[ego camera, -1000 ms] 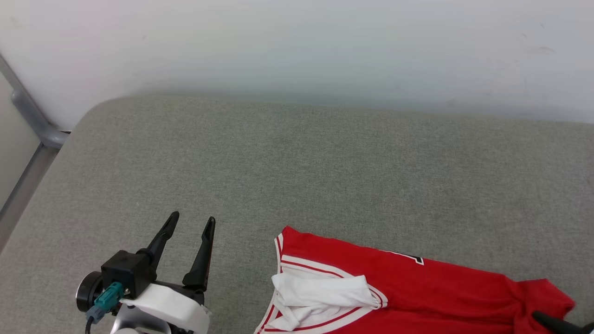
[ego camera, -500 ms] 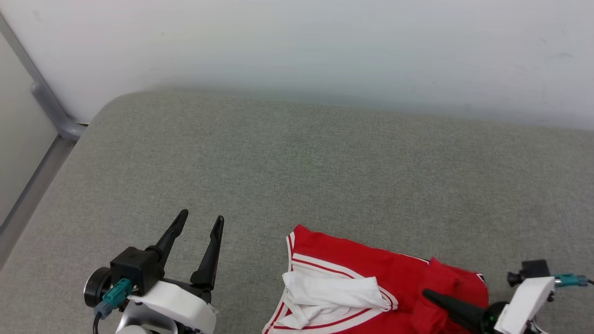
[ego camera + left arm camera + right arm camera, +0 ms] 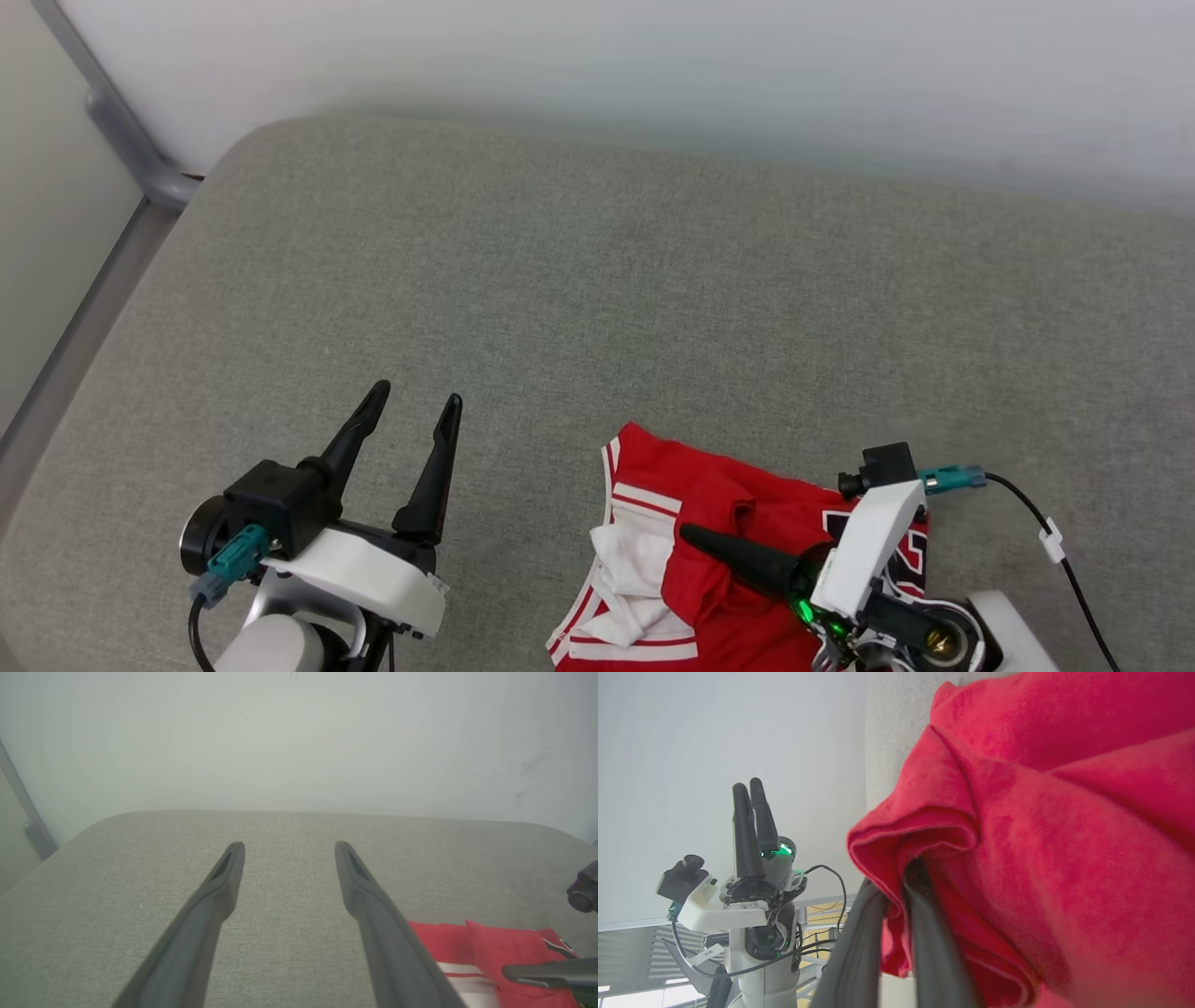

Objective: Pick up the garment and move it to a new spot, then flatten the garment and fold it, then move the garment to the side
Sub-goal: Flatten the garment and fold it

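Garment fold pinched between right fingers, left fingers apart beside it

- Red jersey, white sleeve, striped trim, bunched up and folded over itself.
- Lies on the grey cushion, black lettering partly showing.

From here I can read nothing outright. The garment carries a scrap of black, white-outlined lettering, mostly covered and creased, so I cannot tell which letters or digits they are.
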Motion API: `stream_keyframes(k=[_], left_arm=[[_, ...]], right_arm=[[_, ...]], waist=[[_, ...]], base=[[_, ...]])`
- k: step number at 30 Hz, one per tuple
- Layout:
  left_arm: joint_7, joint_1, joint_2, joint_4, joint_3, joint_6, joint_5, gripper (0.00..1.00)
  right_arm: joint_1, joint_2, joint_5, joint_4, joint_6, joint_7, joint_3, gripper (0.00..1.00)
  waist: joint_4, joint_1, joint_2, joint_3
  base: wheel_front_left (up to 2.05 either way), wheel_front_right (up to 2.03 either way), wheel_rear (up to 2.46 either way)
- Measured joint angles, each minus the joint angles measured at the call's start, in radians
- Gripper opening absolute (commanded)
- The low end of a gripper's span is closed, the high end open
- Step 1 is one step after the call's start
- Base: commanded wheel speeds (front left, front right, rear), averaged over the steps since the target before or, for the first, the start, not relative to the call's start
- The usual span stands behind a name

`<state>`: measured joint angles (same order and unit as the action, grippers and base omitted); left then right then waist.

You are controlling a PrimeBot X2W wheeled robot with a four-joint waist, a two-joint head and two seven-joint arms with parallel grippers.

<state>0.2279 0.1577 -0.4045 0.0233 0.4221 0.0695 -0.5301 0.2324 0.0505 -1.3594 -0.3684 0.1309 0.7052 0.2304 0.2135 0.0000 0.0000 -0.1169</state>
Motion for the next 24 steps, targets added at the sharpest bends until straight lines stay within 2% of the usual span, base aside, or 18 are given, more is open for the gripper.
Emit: stream_keyframes(k=[2, 3, 4, 5, 6, 12, 18, 22, 24], left_arm=[[0.005, 0.007, 0.003, 0.008, -0.002, -0.004, -0.001, 1.00], [0.006, 0.010, 0.005, 0.012, -0.002, -0.005, -0.001, 1.00], [0.009, 0.012, 0.006, 0.015, -0.003, -0.006, -0.001, 1.00], [0.011, 0.012, 0.007, 0.018, -0.003, -0.008, -0.001, 1.00], [0.013, 0.013, 0.008, 0.022, -0.004, -0.008, -0.001, 1.00], [0.019, 0.017, 0.012, 0.040, -0.005, -0.013, -0.001, 1.00], [0.022, 0.016, 0.013, 0.050, 0.000, -0.014, 0.001, 1.00], [0.022, 0.009, 0.012, 0.053, 0.001, -0.012, 0.001, 1.00], [0.022, 0.001, 0.011, 0.051, 0.001, -0.006, 0.001, 1.00]], right_arm=[[0.014, 0.000, 0.037, -0.034, 0.000, -0.034, 0.022, 0.00], [0.019, 0.000, 0.041, -0.051, 0.000, -0.045, 0.033, 0.05], [0.024, 0.000, 0.045, -0.065, 0.000, -0.055, 0.044, 0.31], [0.028, 0.000, 0.051, -0.075, 0.000, -0.066, 0.053, 0.75], [0.031, -0.001, 0.051, -0.082, 0.000, -0.072, 0.062, 1.00], [0.037, 0.000, 0.028, -0.070, 0.000, -0.090, 0.107, 1.00], [0.036, 0.002, 0.056, 0.017, 0.000, -0.101, 0.126, 1.00], [0.015, 0.033, 0.139, 0.094, 0.000, -0.160, 0.118, 1.00], [0.002, 0.063, 0.227, 0.114, 0.000, -0.216, 0.100, 1.00]], waist=[[0.006, 0.0000, 0.0000, -0.015], [0.008, 0.0000, 0.0000, -0.021], [0.010, 0.0001, 0.0000, -0.025], [0.010, 0.0000, 0.0000, -0.029], [0.010, 0.0000, 0.0000, -0.032], [-0.004, 0.0000, 0.0000, -0.026], [-0.023, 0.0000, 0.0000, 0.004], [-0.036, 0.0000, 0.0000, 0.029], [-0.043, -0.0001, 0.0000, 0.041]], base=[[0.00, 0.00, 0.00], [0.00, 0.00, 0.00], [0.00, 0.00, 0.00], [0.00, 0.00, 0.00], [0.00, 0.00, 0.00], [0.00, 0.00, 0.00], [0.00, 0.00, 0.00], [0.00, 0.00, 0.00], [0.00, 0.00, 0.00]])
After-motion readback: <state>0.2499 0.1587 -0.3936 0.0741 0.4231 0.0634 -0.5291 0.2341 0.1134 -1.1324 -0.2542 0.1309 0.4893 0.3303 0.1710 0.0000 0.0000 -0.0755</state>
